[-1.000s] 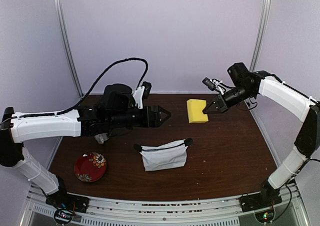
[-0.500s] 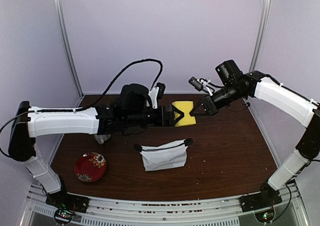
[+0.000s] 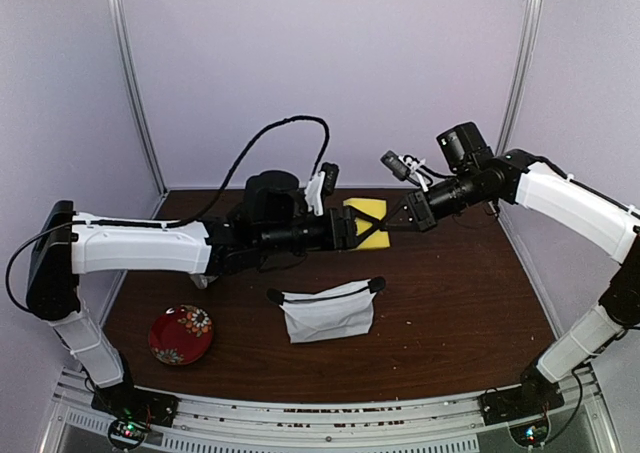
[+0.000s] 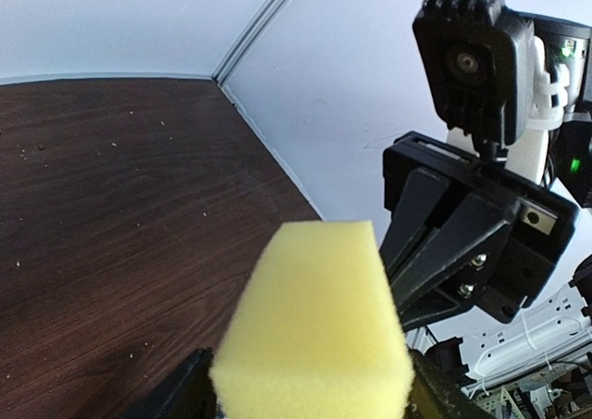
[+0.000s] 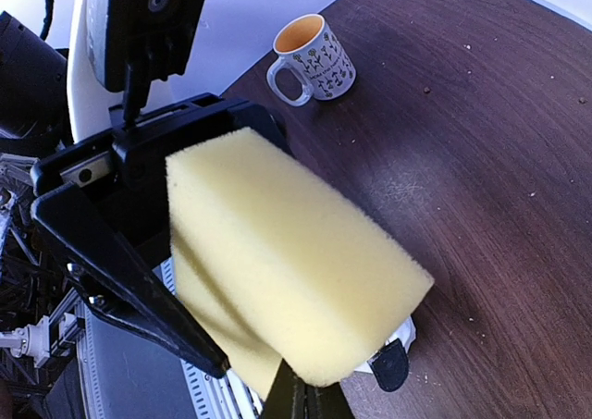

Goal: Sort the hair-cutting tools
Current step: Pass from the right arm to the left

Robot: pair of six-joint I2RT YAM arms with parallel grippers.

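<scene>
No scissors, combs, trimmer or square piece show in any view. The yellow sponge block point(image 3: 368, 216) hangs in the air over the back of the table, between both grippers. My right gripper point(image 3: 405, 218) is shut on its near edge, seen as closed fingertips in the right wrist view point(image 5: 301, 389) under the sponge point(image 5: 287, 252). My left gripper point(image 3: 350, 235) is open with one jaw on each side of the sponge point(image 4: 319, 326), which shows no squeeze. The right gripper's fingers point(image 4: 444, 252) show beyond it. The white pouch point(image 3: 325, 311) with a black zipper lies mid-table.
A red patterned plate point(image 3: 181, 334) sits at the front left. A white mug with a flower print point(image 5: 310, 56) stands on the brown table, mostly hidden under the left arm in the top view. Purple walls close the back and sides.
The left arm has reached right until its jaws sit around the sponge. The right gripper has carried the sponge up and left to meet it.
</scene>
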